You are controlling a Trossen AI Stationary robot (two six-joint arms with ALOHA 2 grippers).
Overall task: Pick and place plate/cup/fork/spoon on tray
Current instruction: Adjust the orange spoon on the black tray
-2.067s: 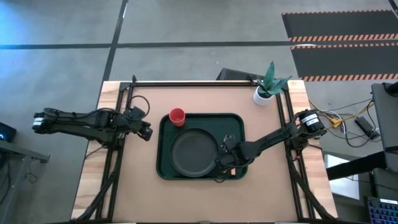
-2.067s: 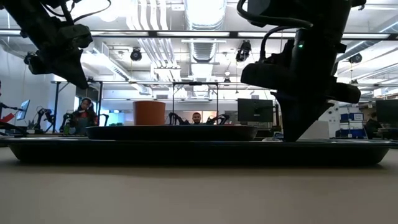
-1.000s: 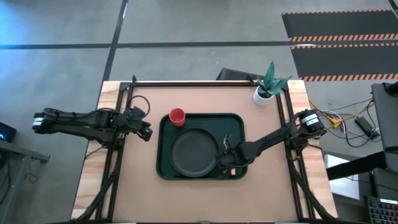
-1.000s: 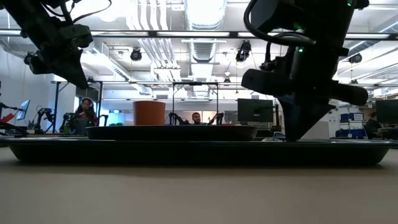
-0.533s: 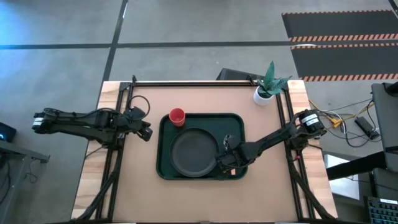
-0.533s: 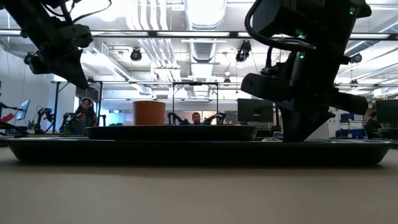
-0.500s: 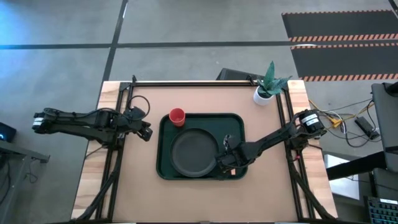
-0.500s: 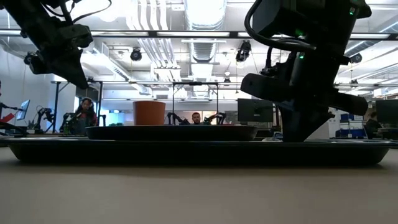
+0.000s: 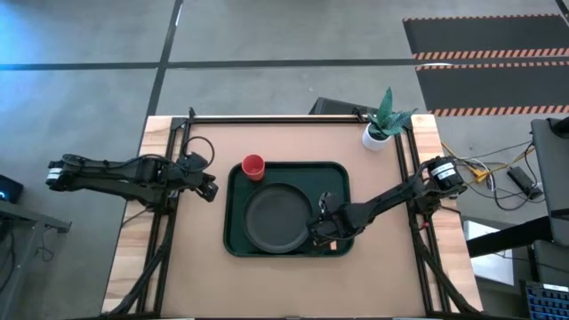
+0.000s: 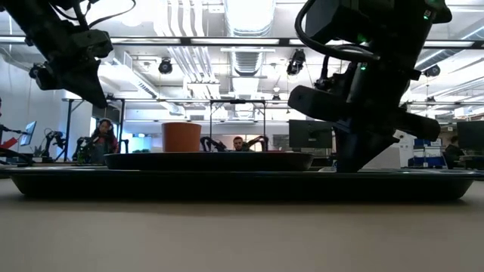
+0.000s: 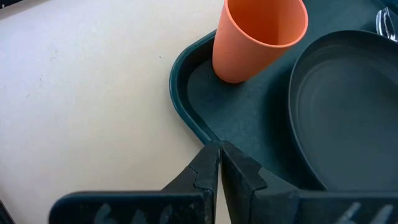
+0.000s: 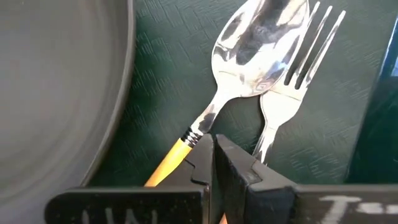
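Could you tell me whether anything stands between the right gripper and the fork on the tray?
Nothing visible does. In the right wrist view the right gripper sits low over the tray, right by the fork and spoon, its closed fingers at their handle ends. The spoon's bowl overlaps the fork's tines, and the plate lies off to one side.

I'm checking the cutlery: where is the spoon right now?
In the right wrist view the spoon lies on the tray, between the plate and the fork, bowl overlapping the tines, just ahead of the right pincer.
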